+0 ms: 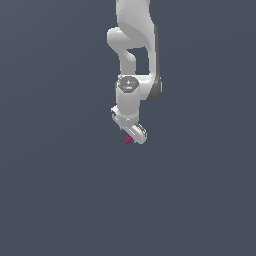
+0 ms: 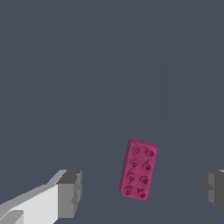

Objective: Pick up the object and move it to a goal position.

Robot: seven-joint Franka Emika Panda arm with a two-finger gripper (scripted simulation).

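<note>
Here the gripper [image 2: 140,192] gapes wide, its fingers [image 2: 70,192] flanking the untouched magenta block [image 2: 138,169].

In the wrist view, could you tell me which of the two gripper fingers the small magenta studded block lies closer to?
The small magenta studded block lies between the open gripper fingers, somewhat nearer the white-backed finger than the grey one at the frame edge, touching neither.

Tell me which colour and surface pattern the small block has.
Magenta block, with two rows of round studs on top; the wrist view shows it best.
</note>
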